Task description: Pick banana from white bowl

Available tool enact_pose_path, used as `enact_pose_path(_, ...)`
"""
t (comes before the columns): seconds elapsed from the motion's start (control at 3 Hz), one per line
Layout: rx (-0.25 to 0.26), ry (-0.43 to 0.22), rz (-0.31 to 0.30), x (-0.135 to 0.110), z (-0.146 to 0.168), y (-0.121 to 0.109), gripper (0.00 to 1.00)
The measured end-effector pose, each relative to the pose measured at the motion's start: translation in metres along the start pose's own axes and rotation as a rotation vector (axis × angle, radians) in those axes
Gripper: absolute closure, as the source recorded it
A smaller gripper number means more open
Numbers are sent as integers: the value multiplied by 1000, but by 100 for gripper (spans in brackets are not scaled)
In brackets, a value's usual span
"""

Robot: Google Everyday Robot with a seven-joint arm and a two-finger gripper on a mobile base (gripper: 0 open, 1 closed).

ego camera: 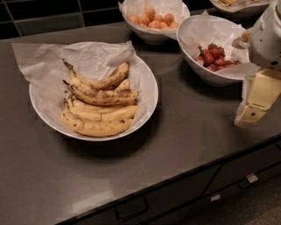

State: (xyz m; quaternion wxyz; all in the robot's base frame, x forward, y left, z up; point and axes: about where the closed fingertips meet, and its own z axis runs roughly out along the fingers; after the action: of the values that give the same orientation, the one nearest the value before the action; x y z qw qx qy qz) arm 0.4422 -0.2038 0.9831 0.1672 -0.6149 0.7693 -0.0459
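ok counts: four white bowls total. one wide shallow white bowl lined with crumpled paper point(152, 94), one white bowl of small orange fruits point(151, 38), one white bowl of red strawberries point(215, 79), and a fourth white bowl point(232, 5) cut off at the top right corner. bananas in the wide one: i count five, and several are heavily brown-blotched yellow bananas point(105, 96). orange fruits point(153, 19): about seven showing. strawberries point(213, 59): one small heap, too clumped to count. one gripper point(250, 115), at the right edge above the one dark grey counter point(189, 132), just in front of the strawberry bowl. one dark drawer handle point(131, 208) below.
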Motion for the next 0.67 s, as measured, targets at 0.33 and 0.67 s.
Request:
enact_pose_path(0.33,-38,-18,-100,-44,14,-4,0)
enact_pose_path(0.67,-92,-74,-200,-102,40,-5,0)
